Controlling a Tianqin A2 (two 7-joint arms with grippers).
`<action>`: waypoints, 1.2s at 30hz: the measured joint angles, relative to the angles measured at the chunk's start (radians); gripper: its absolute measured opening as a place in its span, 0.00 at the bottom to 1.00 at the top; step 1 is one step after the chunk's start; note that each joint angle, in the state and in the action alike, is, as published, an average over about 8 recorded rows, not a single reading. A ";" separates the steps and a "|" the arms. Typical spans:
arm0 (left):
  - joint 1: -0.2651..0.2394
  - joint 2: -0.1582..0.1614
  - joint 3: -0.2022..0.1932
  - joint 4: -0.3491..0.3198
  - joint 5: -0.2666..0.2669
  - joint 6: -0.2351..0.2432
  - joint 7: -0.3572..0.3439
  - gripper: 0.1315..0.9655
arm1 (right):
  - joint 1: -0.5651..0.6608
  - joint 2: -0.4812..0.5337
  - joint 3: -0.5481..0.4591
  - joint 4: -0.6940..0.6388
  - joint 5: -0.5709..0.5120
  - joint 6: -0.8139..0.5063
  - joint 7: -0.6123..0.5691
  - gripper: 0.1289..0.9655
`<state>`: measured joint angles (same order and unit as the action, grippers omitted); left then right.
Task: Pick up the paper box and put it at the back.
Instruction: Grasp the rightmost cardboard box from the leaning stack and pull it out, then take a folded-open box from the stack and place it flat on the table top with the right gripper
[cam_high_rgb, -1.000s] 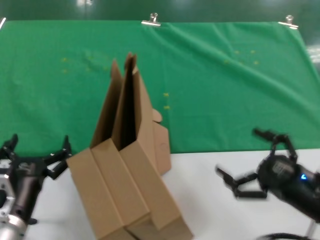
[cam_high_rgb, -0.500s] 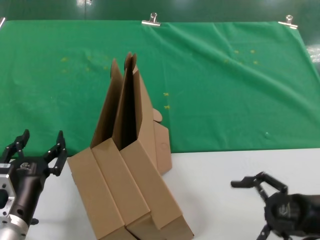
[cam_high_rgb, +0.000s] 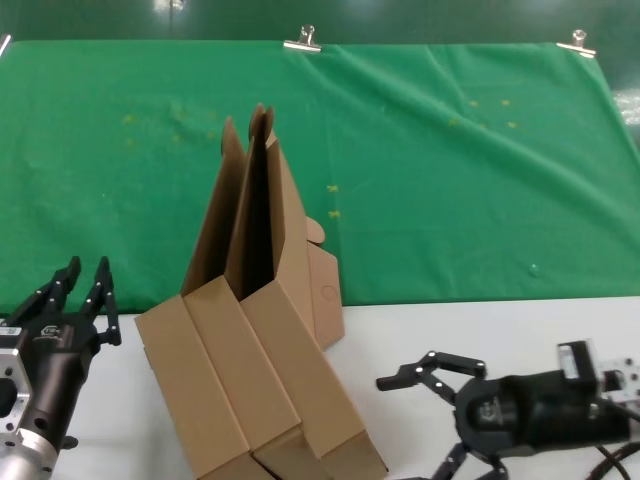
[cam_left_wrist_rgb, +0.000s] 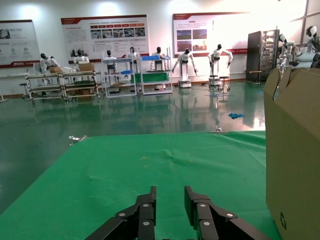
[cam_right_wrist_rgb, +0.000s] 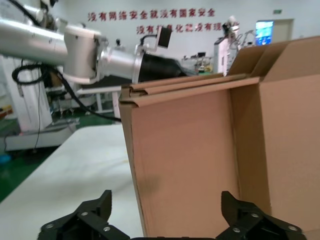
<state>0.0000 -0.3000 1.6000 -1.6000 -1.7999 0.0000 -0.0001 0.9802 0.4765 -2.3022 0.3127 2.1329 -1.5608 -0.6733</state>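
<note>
Right gripper (cam_high_rgb: 425, 420) swung toward half-hidden paper box (cam_high_rgb: 322, 290).

Paper box (cam_high_rgb: 262, 330) stood tilted near bench (cam_high_rgb: 400, 335) front, left of centre, base on bare bench, open lid leaning back over cloth sheet (cam_high_rgb: 450, 170). Its side flap stuck out to the right, at cloth's front edge. Cloth covered rear of bench, clipped along far edge by binder clips (cam_high_rgb: 302, 41), one near centre, one far right. Left gripper (cam_high_rgb: 78, 297) hung just left of paper box at front-left, apart from it. Right gripper (cam_high_rgb: 432, 372) sat low at front-right, pointing toward box, close but not touching.
</note>
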 joint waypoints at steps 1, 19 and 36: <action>0.000 0.000 0.000 0.000 0.000 0.000 0.000 0.25 | 0.012 -0.016 -0.006 -0.026 -0.009 -0.002 -0.014 0.86; 0.000 0.000 0.000 0.000 0.000 0.000 0.000 0.05 | 0.089 -0.134 0.050 -0.223 -0.152 -0.009 -0.108 0.43; 0.000 0.000 0.000 0.000 0.000 0.000 0.000 0.04 | -0.016 -0.060 0.116 -0.034 -0.122 -0.005 -0.005 0.09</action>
<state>0.0000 -0.3000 1.6000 -1.6000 -1.7998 0.0000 -0.0001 0.9644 0.4162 -2.1865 0.2792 2.0113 -1.5662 -0.6781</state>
